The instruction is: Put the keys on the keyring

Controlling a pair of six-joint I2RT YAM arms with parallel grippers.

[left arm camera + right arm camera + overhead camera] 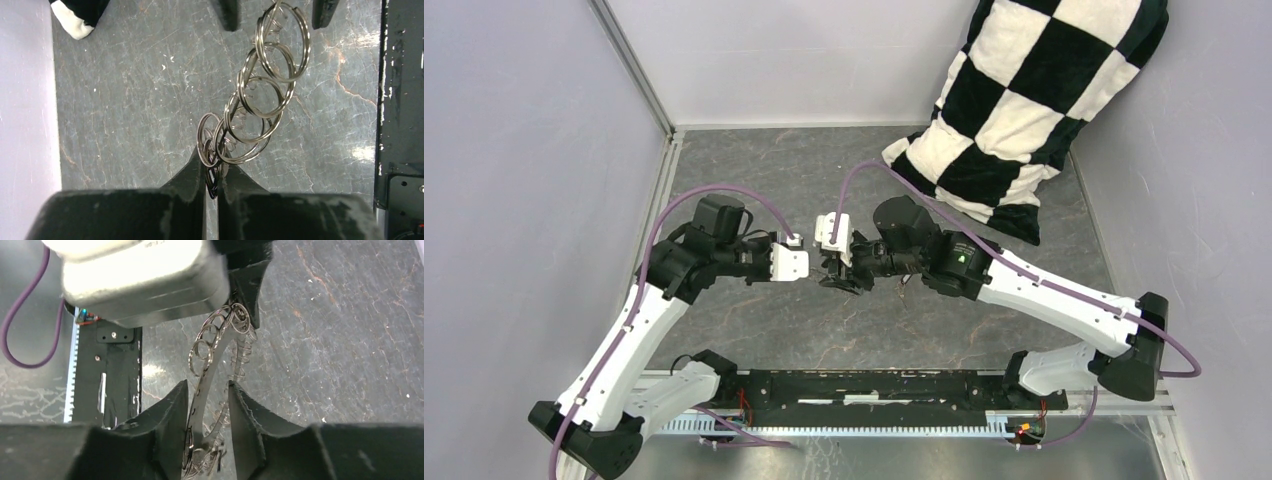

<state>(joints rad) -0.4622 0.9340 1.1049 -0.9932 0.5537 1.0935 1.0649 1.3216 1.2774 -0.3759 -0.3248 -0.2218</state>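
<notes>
Grey table (754, 330), checkered pillow (1024, 100) behind arms

Both arms (724, 262) inward, jaws facing

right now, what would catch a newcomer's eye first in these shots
The two arms meet nose to nose at mid-table, the left gripper and right gripper sharing a cluster of linked metal rings held up between them. The left one is pinched on the rings' lower end; the right one straddles a metal band among them. Behind, a black-and-white checked pillow leans in the far right corner.
</notes>
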